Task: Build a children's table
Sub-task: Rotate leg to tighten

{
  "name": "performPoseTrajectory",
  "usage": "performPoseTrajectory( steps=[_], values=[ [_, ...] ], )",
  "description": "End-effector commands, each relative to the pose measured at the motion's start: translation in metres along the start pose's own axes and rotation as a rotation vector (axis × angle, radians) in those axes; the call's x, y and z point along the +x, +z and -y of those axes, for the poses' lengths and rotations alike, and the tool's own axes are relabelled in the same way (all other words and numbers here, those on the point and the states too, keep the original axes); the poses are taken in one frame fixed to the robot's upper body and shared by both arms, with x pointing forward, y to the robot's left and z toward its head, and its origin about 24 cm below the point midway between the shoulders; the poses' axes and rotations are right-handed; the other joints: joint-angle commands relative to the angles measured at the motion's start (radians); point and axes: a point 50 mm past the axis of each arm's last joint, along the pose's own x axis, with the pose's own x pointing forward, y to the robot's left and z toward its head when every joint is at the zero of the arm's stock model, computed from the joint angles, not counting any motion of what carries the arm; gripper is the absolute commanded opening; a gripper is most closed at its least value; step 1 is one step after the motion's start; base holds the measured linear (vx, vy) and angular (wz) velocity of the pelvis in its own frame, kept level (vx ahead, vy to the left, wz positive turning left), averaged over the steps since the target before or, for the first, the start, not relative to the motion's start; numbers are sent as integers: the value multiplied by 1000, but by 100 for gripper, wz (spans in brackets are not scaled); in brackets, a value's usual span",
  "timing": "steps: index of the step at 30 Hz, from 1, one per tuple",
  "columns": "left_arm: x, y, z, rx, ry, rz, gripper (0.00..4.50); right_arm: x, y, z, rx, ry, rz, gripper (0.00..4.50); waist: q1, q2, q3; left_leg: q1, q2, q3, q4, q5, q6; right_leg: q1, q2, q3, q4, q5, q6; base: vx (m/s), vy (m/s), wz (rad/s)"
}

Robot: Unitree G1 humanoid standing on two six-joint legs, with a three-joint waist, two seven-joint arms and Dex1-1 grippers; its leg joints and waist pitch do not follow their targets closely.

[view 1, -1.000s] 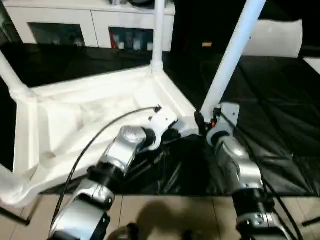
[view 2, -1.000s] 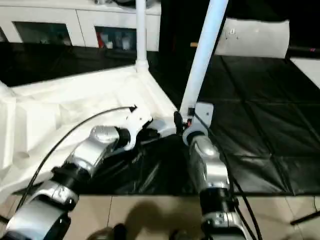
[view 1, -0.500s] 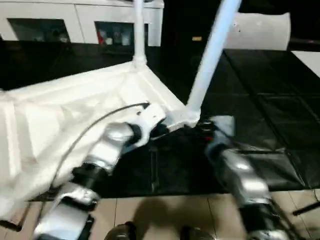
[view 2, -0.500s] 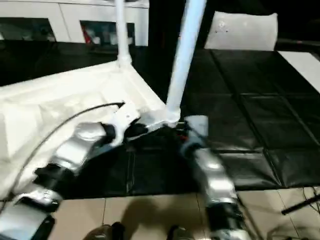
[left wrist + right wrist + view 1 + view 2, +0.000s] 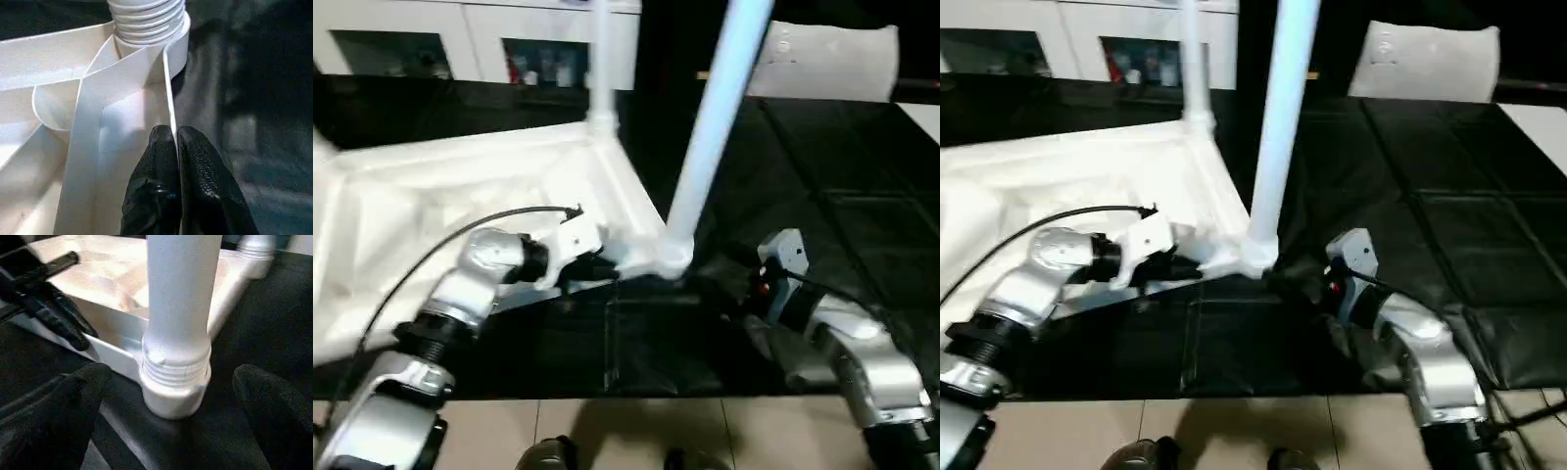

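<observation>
The children's table (image 5: 460, 196) lies upside down on the black mat, its ribbed underside facing up. One white leg (image 5: 715, 127) stands in the near corner socket (image 5: 175, 391), and another leg (image 5: 600, 59) rises from the far corner. My left gripper (image 5: 175, 142) is shut on the table's thin side rim (image 5: 168, 88), a short way from the near socket. My right gripper (image 5: 172, 373) stands open a little back from that socket, one finger (image 5: 73, 396) on each side of it, touching nothing. In the head view the right gripper (image 5: 744, 274) sits to the right of the leg's base.
The black mat (image 5: 842, 176) covers the work table under and to the right of the children's table. A white cabinet with glass doors (image 5: 460, 49) lines the back. A flat white panel (image 5: 832, 64) stands at the back right. Tiled floor (image 5: 636, 431) shows nearest me.
My right gripper has opened off the near leg's base and drawn back to the right. The left gripper has stayed shut on the rim. The camera has shifted.
</observation>
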Motion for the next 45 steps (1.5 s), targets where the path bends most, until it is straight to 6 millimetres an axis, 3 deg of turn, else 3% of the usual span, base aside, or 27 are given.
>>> performPoseTrajectory(
  steps=[1, 4, 8, 11, 13, 14, 17, 20, 25, 26, 27, 31, 37, 40, 45],
  values=[
    [9, -8, 13, 28, -163, -73, 0, 1, 6, -1, -37, 77, -13, 448, 4, -4, -76, 48, 82, -35, -72, -343, 18, 12, -46, 45, -65, -302, -196, 0, 0, 0],
    [7, -6, 14, 66, -230, -89, 0, 3, 7, 0, -85, 135, -55, 448, 10, -7, -80, 41, 82, -32, -71, -284, 26, 22, -42, 42, -50, -232, -207, 0, 0, 0],
    [7, -5, 15, 109, -287, -122, 0, 6, 7, -2, -110, 231, -97, 448, 18, -9, -80, 44, 81, -29, -67, -274, 33, 22, -41, 41, -47, -214, -214, 0, 0, 0],
    [7, -4, 15, 123, -313, -126, 0, 8, 6, -3, -112, 283, -115, 448, 24, -10, -79, 44, 83, -30, -70, -286, 26, 23, -43, 42, -47, -223, -211, 0, 0, 0],
    [7, -3, 15, 134, -347, -128, 0, 12, 4, -2, -121, 324, -143, 448, 24, -9, -74, 44, 84, -32, -74, -328, 4, 21, -43, 42, -53, -273, -202, 0, 0, 0],
    [7, -3, 15, 134, -347, -128, 0, 12, 4, -2, -121, 324, -143, 421, 25, -10, -76, 47, 84, -32, -73, -339, -2, 19, -45, 42, -54, -283, -201, 0, 0, 0],
    [7, -1, 14, 150, -353, -124, 0, 16, 3, 0, -135, 336, -154, 414, 26, -9, -75, 49, 84, -34, -74, -368, -21, 16, -46, 42, -58, -311, -198, 0, 0, 0],
    [9, 1, 8, 170, -268, -118, 0, 18, 4, 1, -137, 339, -149, 373, 27, -8, -74, 51, 86, -35, -77, -388, -28, 16, -45, 43, -58, -316, -193, 0, 0, 0],
    [8, -2, 4, 88, -220, -94, 0, 19, 3, -2, -130, 349, -135, 373, 30, -7, -70, 52, 86, -38, -79, -436, -46, 13, -48, 43, -66, -382, -180, 0, 0, 0],
    [8, -2, 5, 87, -223, -95, 44, 19, 3, -2, -130, 350, -135, 367, 30, -8, -70, 50, 87, -41, -80, -445, -49, 14, -50, 43, -68, -401, -174, 0, 0, 0],
    [8, -2, 5, 88, -225, -95, 44, 19, 2, -2, -130, 351, -135, 367, 30, -8, -70, 49, 87, -43, -81, -448, -53, 14, -51, 42, -68, -404, -170, 0, 0, 0],
    [8, -4, 2, 99, -189, -118, 55, 19, 0, -3, -124, 351, -133, 367, 25, -8, -72, 45, 87, -45, -83, -440, -51, 16, -51, 43, -67, -385, -166, 0, 0, 0],
    [10, -4, -1, 88, -167, -128, 55, 20, 0, -3, -127, 350, -130, 367, 25, -7, -69, 50, 87, -42, -81, -450, -46, 11, -50, 43, -70, -395, -177, 0, 0, 0],
    [10, -2, -1, 74, -167, -109, 21, 20, 0, -3, -129, 349, -130, 367, 24, -7, -68, 51, 87, -44, -83, -474, -55, 9, -51, 43, -74, -424, -169, 0, 0, 0],
    [9, 1, -1, 68, -179, -62, 3, 20, 0, -3, -132, 347, -131, 367, 26, -8, -69, 50, 88, -46, -83, -478, -56, 9, -53, 43, -75, -442, -161, 0, 0, 0]
  ],
)
